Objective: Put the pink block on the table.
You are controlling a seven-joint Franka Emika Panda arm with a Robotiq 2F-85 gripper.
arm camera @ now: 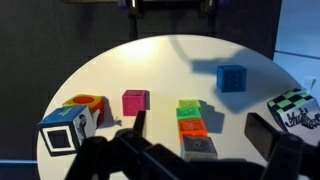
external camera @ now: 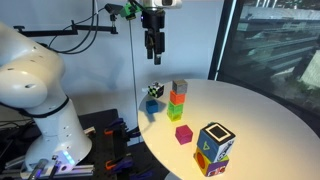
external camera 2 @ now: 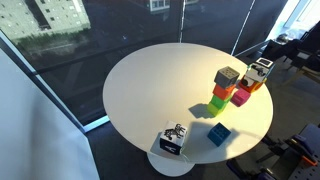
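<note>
The pink block [arm camera: 134, 101] sits flat on the white surface [external camera: 250, 110] on its own. It is near the four-cube stack but apart from it, and nothing rests on it. The fingers [arm camera: 270, 138] hang high above the far side of the surface and, in the wrist view, are spread wide with nothing between them. Judged from this, the placing looks done and what remains is to clear away cleanly. The stack is the thing to respect: a grey cube [external camera: 179, 87] on an orange-red cube [external camera: 177, 99] on a green cube [external camera: 176, 111] on a yellow-green cube. It is narrow and tall for its footprint, so any sideways brush would likely topple it onto the pink block or push that block along the smooth top. The wrist view puts the stack almost directly under the open fingers, so the safest course is to go straight up or back toward the arm [external camera: 30, 80], and not to descend or sweep across at block height. The blue cube [external camera: 152, 108] and the black-and-white patterned cube [external camera: 155, 90] lie near the edge on the arm's side, so a low retreat that way would risk them too. The larger multicoloured cube [external camera: 215, 143] stands well off toward the near rim in an exterior view and is out of the way. Leaving the fingers spread is sensible, since there is nothing to carry. A slow, level withdrawal should leave the pink block square where it rests.
</note>
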